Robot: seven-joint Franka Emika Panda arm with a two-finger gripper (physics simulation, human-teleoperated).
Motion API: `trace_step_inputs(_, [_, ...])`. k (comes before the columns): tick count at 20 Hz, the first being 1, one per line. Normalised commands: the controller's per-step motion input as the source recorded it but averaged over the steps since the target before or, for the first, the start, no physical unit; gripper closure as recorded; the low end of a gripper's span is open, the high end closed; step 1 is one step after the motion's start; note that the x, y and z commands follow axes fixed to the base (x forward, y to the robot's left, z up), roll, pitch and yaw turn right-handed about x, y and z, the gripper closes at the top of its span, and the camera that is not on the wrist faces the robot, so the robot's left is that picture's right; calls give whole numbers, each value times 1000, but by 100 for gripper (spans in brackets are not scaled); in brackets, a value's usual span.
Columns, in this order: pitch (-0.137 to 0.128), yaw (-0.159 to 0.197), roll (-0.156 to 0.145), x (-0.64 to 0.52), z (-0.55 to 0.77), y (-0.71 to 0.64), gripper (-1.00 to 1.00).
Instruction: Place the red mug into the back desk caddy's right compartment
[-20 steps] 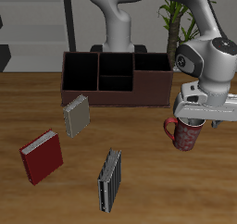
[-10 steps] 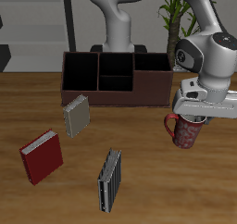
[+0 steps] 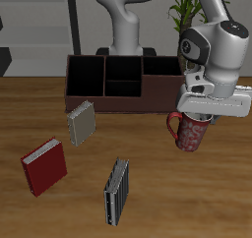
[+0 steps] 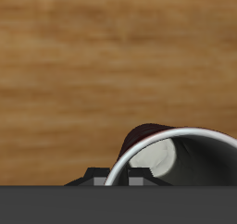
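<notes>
The red mug (image 3: 190, 133), speckled and with its loop handle toward the books, hangs from my gripper (image 3: 198, 115) a little above the table, in front of the caddy's end. The gripper is shut on the mug's rim. The fingertips are seen at the bottom of the wrist view. The dark brown back desk caddy (image 3: 122, 100) lies farther back. Its right compartment (image 3: 160, 69) is open and black-lined, and sits just behind and beside the mug. In the wrist view the mug's white rim (image 4: 185, 133) and inside show close up over the wooden table.
A grey book (image 3: 81, 122) stands in front of the caddy. A red book (image 3: 44, 165) and a dark striped book (image 3: 117, 191) lie nearer the table's front edge. The robot's base (image 3: 123, 26) and a plant (image 3: 187, 14) stand behind the caddy.
My gripper has carried the mug slightly up and sideways toward the caddy's near end. The books and the caddy have not moved.
</notes>
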Motion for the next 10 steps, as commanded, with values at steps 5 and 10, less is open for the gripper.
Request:
trace_step_inputs(5, [-56, 33, -5, -139, 439, -242, 100])
trace_step_inputs(10, [-62, 20, 12, -210, 448, -165, 100])
